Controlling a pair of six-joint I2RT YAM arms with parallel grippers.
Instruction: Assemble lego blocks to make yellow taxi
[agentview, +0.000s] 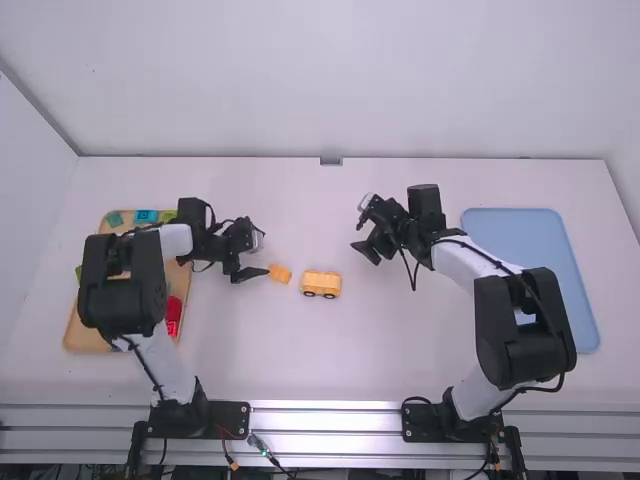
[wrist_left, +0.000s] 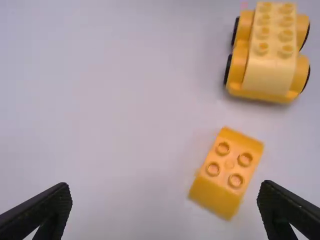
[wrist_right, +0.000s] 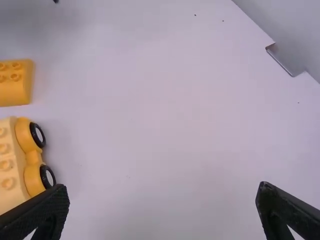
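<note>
My left gripper (agentview: 254, 268) is over the table just left of a small orange-yellow block (agentview: 280, 273). In the left wrist view that gripper (wrist_left: 165, 207) is open, and the four-stud block (wrist_left: 225, 172) lies on the table beyond its fingertips. The wheeled yellow car (agentview: 321, 284), topped by a paler studded brick (wrist_left: 274, 45), stands to the block's right, apart from it. My right gripper (agentview: 366, 250) stays above the table, right of the car and farther back. It is open with nothing between its fingers (wrist_right: 162, 207); the car (wrist_right: 32, 165) shows at that view's left edge.
A wooden tray (agentview: 85, 335) with a red block (agentview: 173, 316) and several green and blue pieces lies under the left arm. At the right, a blue tray (agentview: 515, 230) sits partly behind the right arm. The table's back edge meets a white wall.
</note>
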